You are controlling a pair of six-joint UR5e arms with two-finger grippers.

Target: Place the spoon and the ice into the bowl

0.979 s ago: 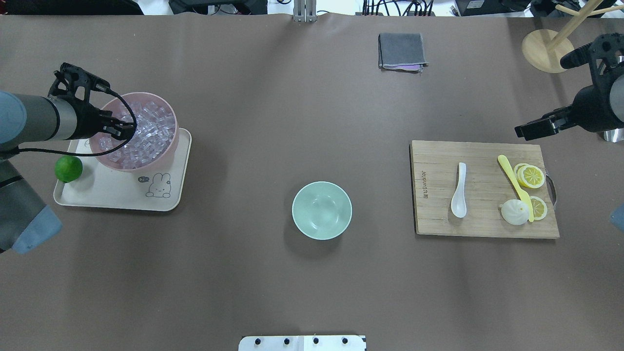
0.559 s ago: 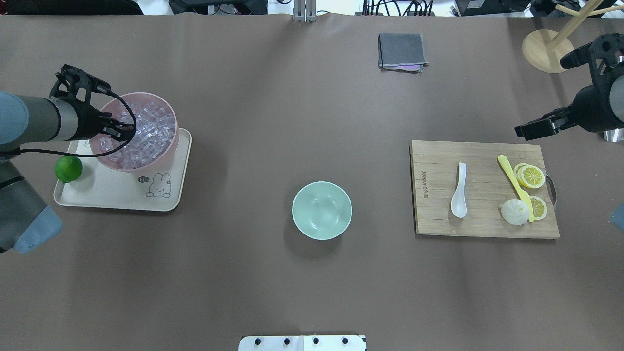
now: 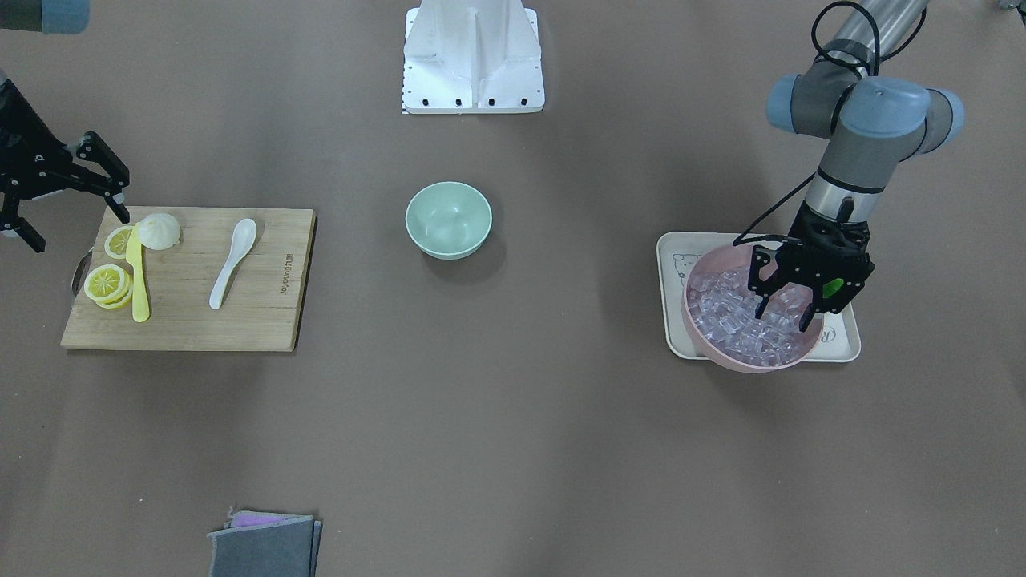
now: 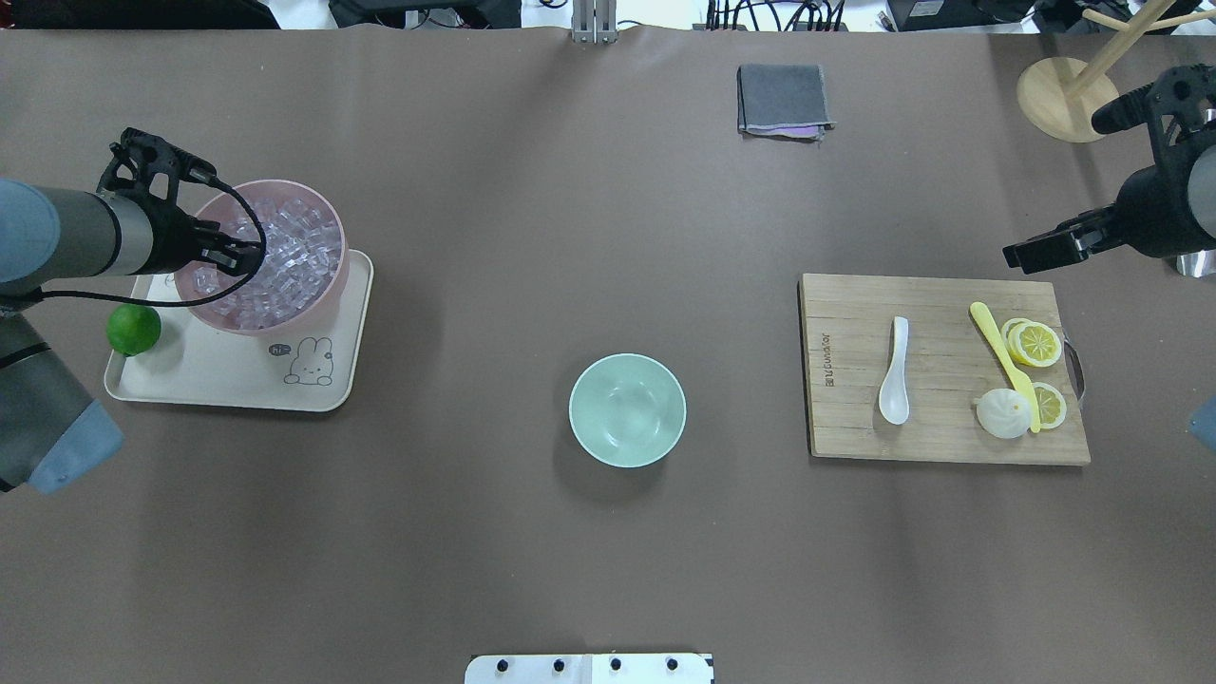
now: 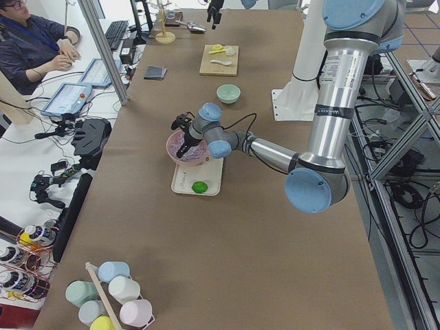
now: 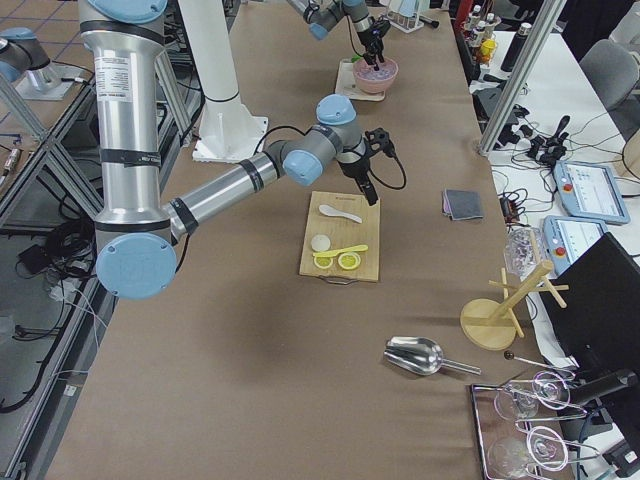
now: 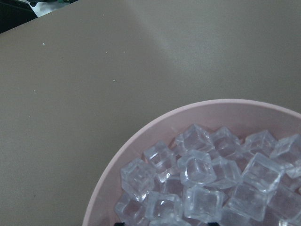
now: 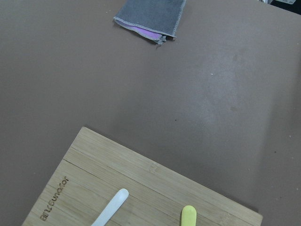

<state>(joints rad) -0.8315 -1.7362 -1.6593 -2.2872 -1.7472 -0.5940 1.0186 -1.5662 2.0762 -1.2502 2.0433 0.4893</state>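
Left gripper (image 3: 784, 308), spread, is hovering over ice (image 3: 733, 316) in pink bowl (image 3: 749, 365), frame right. Right gripper (image 3: 78, 231), spread, is hanging at left edge. Spoon (image 3: 232, 263) is lying on board (image 3: 264, 320), left; bowl (image 3: 448, 219) is standing centre.

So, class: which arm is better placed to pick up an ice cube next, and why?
The left. The left end effector hangs open right over the ice in the pink bowl, aimed down. The right end effector is at the table's other end, by the cutting board.

I see my left gripper (image 3: 781, 319) has stayed put, over the ice (image 4: 294, 256) in the pink bowl (image 4: 332, 285).
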